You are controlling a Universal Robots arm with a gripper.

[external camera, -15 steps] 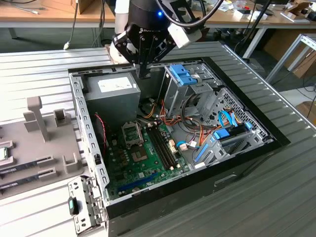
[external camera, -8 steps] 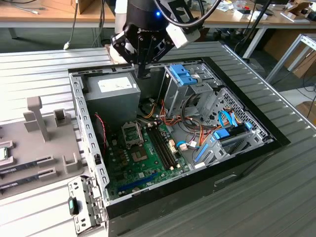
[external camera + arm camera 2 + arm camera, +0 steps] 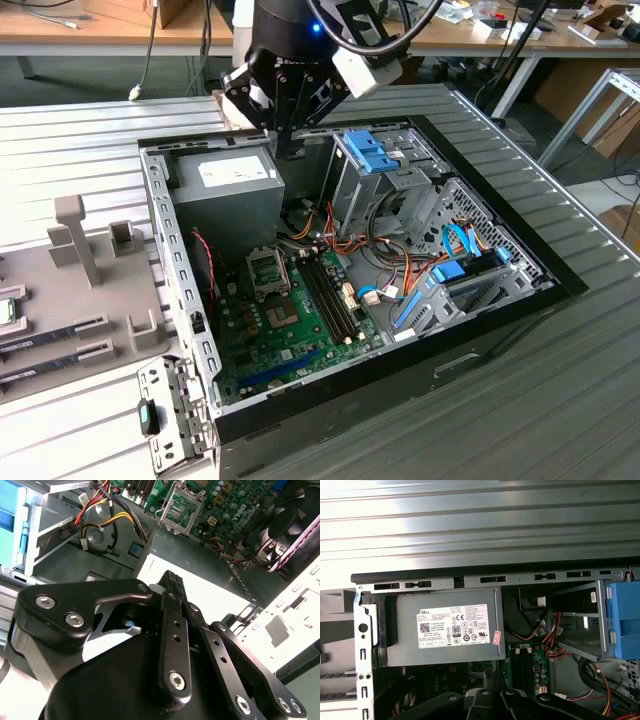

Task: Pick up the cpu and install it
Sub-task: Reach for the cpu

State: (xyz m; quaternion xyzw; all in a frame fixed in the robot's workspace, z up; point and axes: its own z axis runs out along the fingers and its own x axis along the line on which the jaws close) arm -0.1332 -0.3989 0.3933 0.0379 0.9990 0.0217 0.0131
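At nine o'clock in the exterior view, cut by the frame edge, the cpu (image 3: 6,312) lies flat on a matte grey moulded tray (image 3: 60,330). What shows of it is a small square chip with a silvery top and a thin green rim. It is well apart from the gripper (image 3: 290,152).

Up at twelve o'clock the black arm hangs over the open computer case (image 3: 560,272). The case is sheet steel with a black rim and lies on a ribbed metal table (image 3: 80,130). The gripper's jaws are drawn together into one narrow tip with nothing between them. That tip stands just above the three-o'clock end of the grey power supply box (image 3: 225,185).

In the first wrist view that box (image 3: 445,625) carries a white rectangular label (image 3: 452,626) with fine black print and round marks, too small to read, and a small pink sticker at one corner.

At six o'clock from the box sits the green motherboard (image 3: 260,340) with its square metal-framed socket (image 3: 268,268). The long dark memory strips (image 3: 330,295) lie at three o'clock of the socket. The second wrist view shows the socket's (image 3: 179,511) shiny frame beyond the gripper (image 3: 172,577). A blue plastic drive bracket (image 3: 365,150) and bundled red, yellow and orange cables (image 3: 380,250) sit at three o'clock of the power supply.
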